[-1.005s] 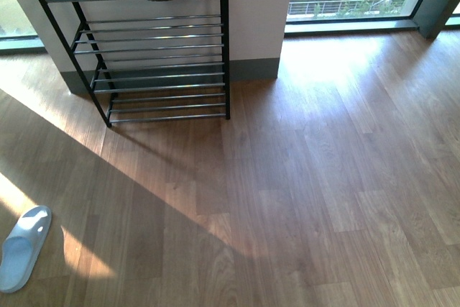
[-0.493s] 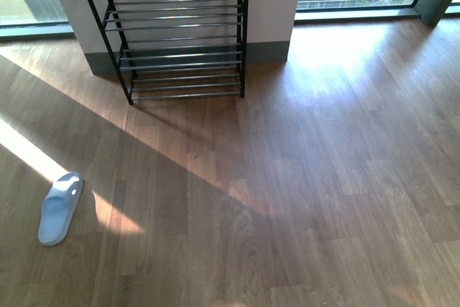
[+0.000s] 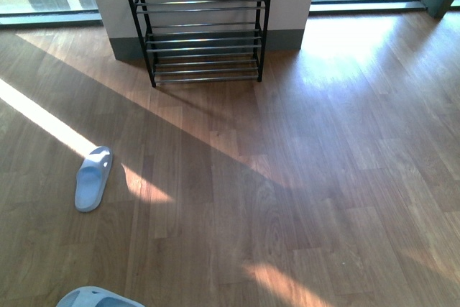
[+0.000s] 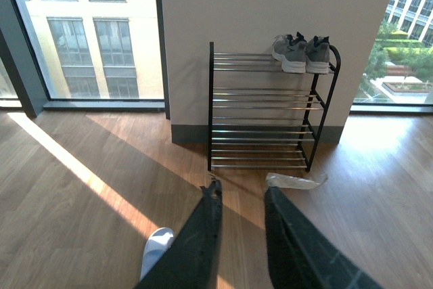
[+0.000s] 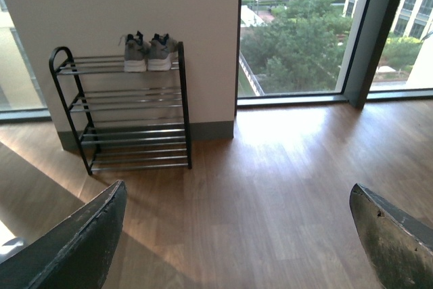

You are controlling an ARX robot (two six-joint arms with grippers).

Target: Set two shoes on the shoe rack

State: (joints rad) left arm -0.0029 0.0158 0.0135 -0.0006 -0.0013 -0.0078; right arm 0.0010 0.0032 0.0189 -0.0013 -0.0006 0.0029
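Observation:
The shoe rack (image 3: pixel 205 34) stands against the white wall at the top of the front view, with its lower tiers showing bare rods. One pale blue slide (image 3: pixel 93 177) lies on the floor at the left, and part of a second slide (image 3: pixel 97 298) shows at the bottom edge. No arm appears in the front view. In the left wrist view my left gripper (image 4: pixel 243 191) is open over the floor short of the rack (image 4: pixel 260 116); grey sneakers (image 4: pixel 301 52) sit on its top tier and a slide (image 4: pixel 157 248) lies beside one finger. My right gripper (image 5: pixel 238 187) is wide open, with the rack (image 5: pixel 128 116) and sneakers (image 5: pixel 149 52) far ahead.
Wooden floor (image 3: pixel 323 177) spreads all around, crossed by a sunlit stripe (image 3: pixel 43 120) at the left. Floor-to-ceiling windows (image 5: pixel 298 32) flank the wall section behind the rack. A pale translucent strip (image 4: pixel 294 181) shows at the tip of one left finger.
In the front view the rack has slid up and to the right and looks smaller. The blue slide has shifted up and right, and a second slide has come in at the bottom edge.

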